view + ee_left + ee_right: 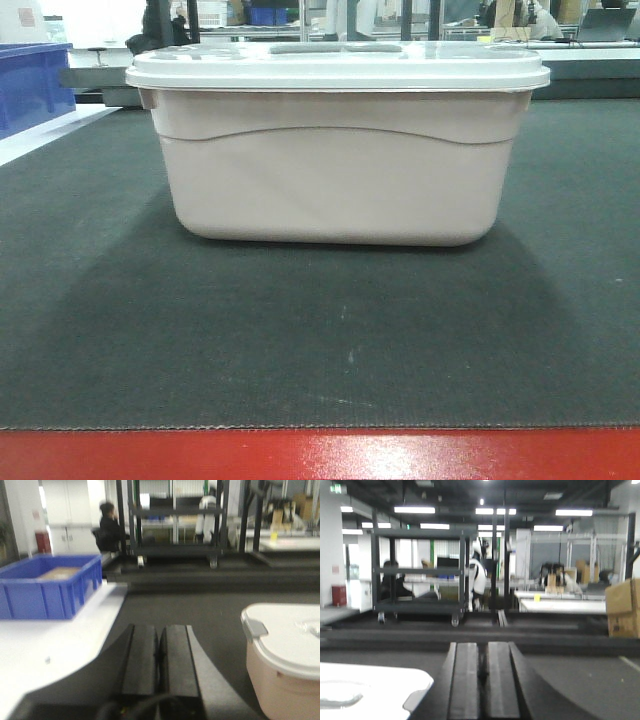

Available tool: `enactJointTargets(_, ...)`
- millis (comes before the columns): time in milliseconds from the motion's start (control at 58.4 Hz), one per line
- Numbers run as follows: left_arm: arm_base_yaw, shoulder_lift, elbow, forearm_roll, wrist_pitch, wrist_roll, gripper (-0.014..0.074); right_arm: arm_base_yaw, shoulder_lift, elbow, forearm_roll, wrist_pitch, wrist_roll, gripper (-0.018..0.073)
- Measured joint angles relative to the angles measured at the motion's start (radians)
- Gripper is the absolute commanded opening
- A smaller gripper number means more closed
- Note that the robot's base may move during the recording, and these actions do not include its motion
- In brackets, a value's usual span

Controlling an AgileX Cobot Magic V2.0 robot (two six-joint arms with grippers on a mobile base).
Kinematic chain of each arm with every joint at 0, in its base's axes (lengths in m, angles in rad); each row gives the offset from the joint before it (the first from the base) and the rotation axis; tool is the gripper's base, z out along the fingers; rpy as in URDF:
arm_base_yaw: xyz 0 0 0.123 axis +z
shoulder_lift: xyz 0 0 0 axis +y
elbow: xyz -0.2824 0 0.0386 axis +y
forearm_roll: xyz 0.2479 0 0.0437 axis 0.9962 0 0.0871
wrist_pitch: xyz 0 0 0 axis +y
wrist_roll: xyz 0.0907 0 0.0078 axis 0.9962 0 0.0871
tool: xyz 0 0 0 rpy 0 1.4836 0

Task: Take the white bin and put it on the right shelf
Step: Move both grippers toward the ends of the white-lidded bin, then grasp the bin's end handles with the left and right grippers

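The bin point(335, 170) is sitting lid-on in the middle of the mat point(300, 340), square to the front camera, at 12 o'clock from the red edge point(320, 455). Nothing is touching it.

The left gripper point(159, 650) is hovering off its left end, with the bin showing at 4 o'clock in that wrist view, and its fingers are pressed together. The right gripper point(482, 675) is hanging off the other end with the lid corner at 8 o'clock. Its fingers are looking closed too, just a thin seam between them. The shelf is showing in both wrist views.

What I'm worrying about: it's a wide tub, so I'm guessing both arms are going to be squeezing the ends or hooking under the lid overhang. Those walls are smooth and rounded — an uneven squeeze and it's twisting out. If the lift is going through the lid and the clips aren't holding, the lid is coming off and the tub is dropping. The blue bin point(45, 587) at 10 o'clock of the left gripper is also something a wide swing could be clipping.
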Motion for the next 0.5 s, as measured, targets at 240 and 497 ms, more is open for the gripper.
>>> enactJointTargets(240, 0.000, 0.238, -0.098, -0.120, 0.104, 0.000, 0.0460, 0.000, 0.262, -0.100, 0.000, 0.032, 0.000, 0.0634)
enactJointTargets(497, 0.000, 0.471, -0.287, -0.309, 0.324, 0.000, 0.0461, 0.000, 0.450, -0.280, 0.082, 0.280, -0.002, 0.0635)
